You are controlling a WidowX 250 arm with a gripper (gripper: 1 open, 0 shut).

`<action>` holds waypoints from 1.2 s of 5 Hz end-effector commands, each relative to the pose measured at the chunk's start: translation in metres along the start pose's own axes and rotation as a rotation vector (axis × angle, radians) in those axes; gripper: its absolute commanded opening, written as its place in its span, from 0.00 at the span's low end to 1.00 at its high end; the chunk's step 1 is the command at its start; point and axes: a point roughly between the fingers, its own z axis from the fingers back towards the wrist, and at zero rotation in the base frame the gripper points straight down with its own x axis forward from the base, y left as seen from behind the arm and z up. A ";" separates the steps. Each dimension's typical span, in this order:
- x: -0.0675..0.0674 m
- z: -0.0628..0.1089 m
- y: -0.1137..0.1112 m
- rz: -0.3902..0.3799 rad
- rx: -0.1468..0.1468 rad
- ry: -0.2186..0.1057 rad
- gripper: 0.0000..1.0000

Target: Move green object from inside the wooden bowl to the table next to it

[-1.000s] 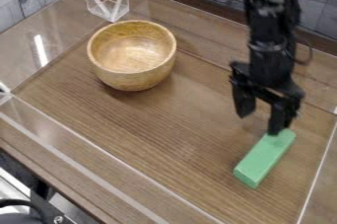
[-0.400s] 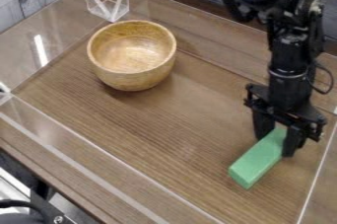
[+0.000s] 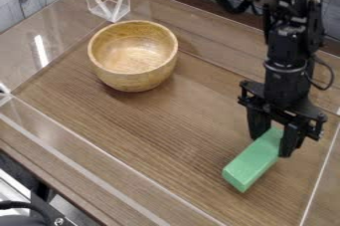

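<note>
The green object (image 3: pixel 250 167), a bright green bar, lies at the right side of the table (image 3: pixel 146 120), well apart from the wooden bowl (image 3: pixel 133 55), which stands empty at the back left. My gripper (image 3: pixel 281 142) points down over the bar's far end, with its dark fingers (image 3: pixel 267 133) shut on that end. The near end of the bar sticks out toward the front left. I cannot tell whether the bar rests on the tabletop or hangs just above it.
Low clear acrylic walls border the table, one close to the bar on the right (image 3: pixel 323 170) and one along the front (image 3: pixel 80 165). A clear folded piece (image 3: pixel 106 3) stands behind the bowl.
The gripper came down over the bar's far end and shut on it. Since then the gripper and bar have shifted slightly left.
</note>
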 end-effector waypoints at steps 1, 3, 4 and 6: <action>0.012 0.039 0.003 0.003 0.000 -0.099 0.00; 0.009 0.068 0.039 0.057 0.007 -0.138 0.00; 0.001 0.067 0.037 0.021 0.003 -0.121 1.00; -0.004 0.101 0.057 0.079 0.003 -0.133 1.00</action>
